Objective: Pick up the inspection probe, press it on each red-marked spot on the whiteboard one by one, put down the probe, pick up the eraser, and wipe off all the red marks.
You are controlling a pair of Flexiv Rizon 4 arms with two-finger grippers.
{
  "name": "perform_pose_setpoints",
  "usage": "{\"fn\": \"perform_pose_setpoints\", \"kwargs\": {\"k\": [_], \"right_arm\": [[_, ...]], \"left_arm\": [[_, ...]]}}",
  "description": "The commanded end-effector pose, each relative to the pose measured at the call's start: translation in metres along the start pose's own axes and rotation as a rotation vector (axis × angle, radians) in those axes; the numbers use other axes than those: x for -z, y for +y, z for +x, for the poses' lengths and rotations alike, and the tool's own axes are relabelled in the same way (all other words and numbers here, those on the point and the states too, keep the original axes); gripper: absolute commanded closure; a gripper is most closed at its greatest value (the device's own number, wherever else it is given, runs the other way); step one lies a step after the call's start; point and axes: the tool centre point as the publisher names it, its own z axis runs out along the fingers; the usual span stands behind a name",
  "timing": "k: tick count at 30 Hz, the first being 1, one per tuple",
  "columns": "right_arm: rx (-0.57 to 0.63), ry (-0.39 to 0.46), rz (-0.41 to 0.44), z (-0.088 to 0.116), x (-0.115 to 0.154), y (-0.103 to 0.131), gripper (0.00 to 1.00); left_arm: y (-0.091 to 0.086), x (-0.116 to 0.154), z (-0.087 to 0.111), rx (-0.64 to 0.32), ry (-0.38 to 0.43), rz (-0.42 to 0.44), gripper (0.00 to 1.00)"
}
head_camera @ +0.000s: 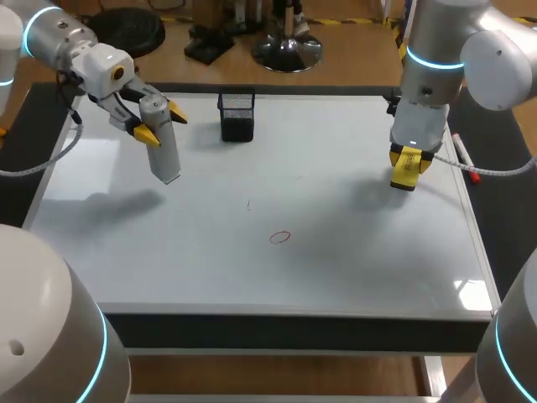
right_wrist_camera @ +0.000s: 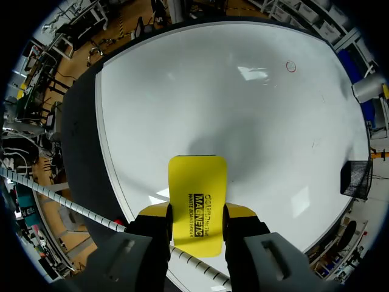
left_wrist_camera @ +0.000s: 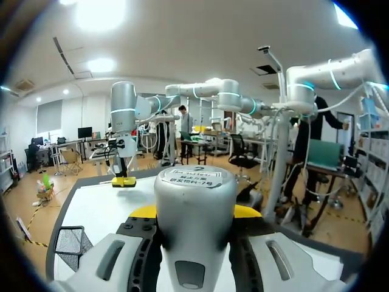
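Your left arm (head_camera: 59, 40) and right arm (head_camera: 470, 50) hang over the glossy whiteboard (head_camera: 352, 269). Your left tool (head_camera: 161, 124) clamps the grey cylindrical probe (head_camera: 165, 159) above its far-left corner; your right tool (right_wrist_camera: 196, 214) grips the yellow slab eraser (right_wrist_camera: 197, 176) above its right side. Wiping looks due: lay the eraser flat on the thin red ring (head_camera: 280, 238) near its middle.

Yellow eraser (right_wrist_camera: 197, 194), silver probe (head_camera: 161, 143), apparently red ring (head_camera: 280, 238)

I see a table (head_camera: 252, 332) with a dark rim and a white glossy top. A black mesh basket (head_camera: 237, 116) stands near its far edge. Well apart from the basket, at the near right corner, a light patch (head_camera: 472, 294) shines.
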Motion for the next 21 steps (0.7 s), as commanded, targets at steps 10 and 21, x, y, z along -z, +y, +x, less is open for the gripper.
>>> {"fn": "perform_pose_setpoints", "kwargs": {"k": [10,21], "right_arm": [[0.001,0.003,0.001,0.000,0.001,-0.001,1.00],[0.059,0.029,0.046,-0.014,0.015,0.028,1.00]], "left_arm": [[-0.002,-0.001,0.001,0.000,-0.002,-0.002,1.00],[-0.002,-0.001,0.001,0.000,-0.002,-0.002,1.00]]}}
